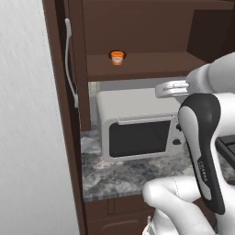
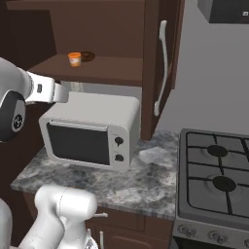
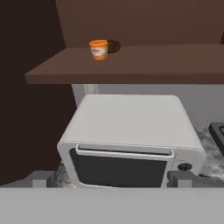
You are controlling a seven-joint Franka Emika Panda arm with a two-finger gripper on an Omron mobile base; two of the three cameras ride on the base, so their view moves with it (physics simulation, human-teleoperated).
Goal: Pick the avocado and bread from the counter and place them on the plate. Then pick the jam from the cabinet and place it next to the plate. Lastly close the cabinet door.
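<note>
Left base view: jam (image 1: 117, 58) on the cabinet (image 1: 151, 41) shelf, cabinet door (image 1: 62, 92) open. Right base view: same jam above the microwave (image 2: 90, 129) on the counter (image 2: 121, 182). Hand view: tool (image 3: 113, 179) tips apart, holding nothing. Jam and door left to do, likely.

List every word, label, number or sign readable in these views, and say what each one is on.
No text can be read in any view.
The jam on the cabinet shelf has a pale label band: too blurred to read.
The microwave has two round knobs, with no legible markings.
The robot arm shows a faint line of small print on its dark link: too small to read.
</note>
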